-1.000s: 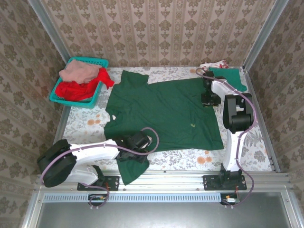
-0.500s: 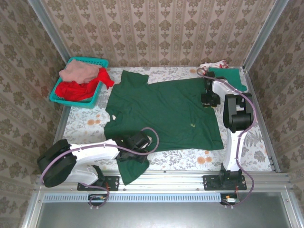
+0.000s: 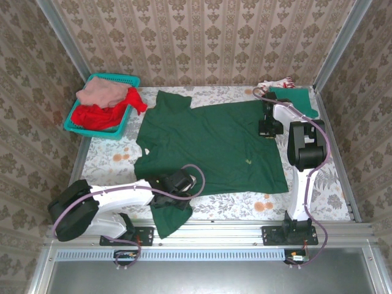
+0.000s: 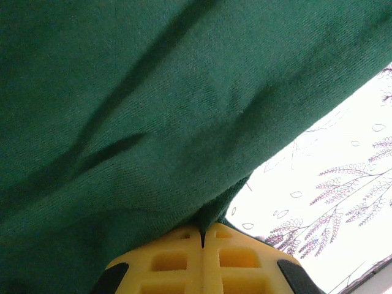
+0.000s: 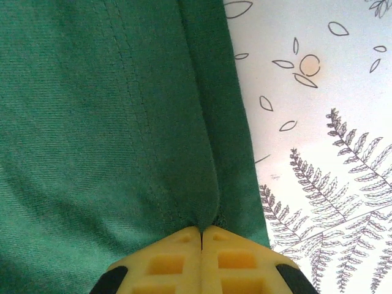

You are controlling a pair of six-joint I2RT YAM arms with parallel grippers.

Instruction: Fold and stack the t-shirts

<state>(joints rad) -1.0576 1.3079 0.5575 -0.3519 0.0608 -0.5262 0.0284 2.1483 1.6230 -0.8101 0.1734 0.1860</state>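
The large dark green t-shirt [image 3: 214,147] lies spread flat across the middle of the table. My left gripper [image 3: 173,191] is shut on its near left edge beside the sleeve; the yellow fingers [image 4: 184,257] pinch a fold of green cloth [image 4: 153,122]. My right gripper [image 3: 270,127] is shut on the shirt's far right hem, and its yellow fingers [image 5: 184,260] clamp the stitched hem [image 5: 202,153]. A red t-shirt [image 3: 101,115] and a dusty pink one [image 3: 101,92] sit in the basket. A folded teal-green tee [image 3: 297,100] and a white-red one [image 3: 275,84] lie at the far right.
The teal mesh basket [image 3: 120,127] stands at the far left corner. Floral tablecloth [image 3: 318,184] shows around the shirt. Metal rails [image 3: 340,153] and patterned walls bound the table on three sides.
The right gripper has closed on the hem. The left arm and the shirt look the same.
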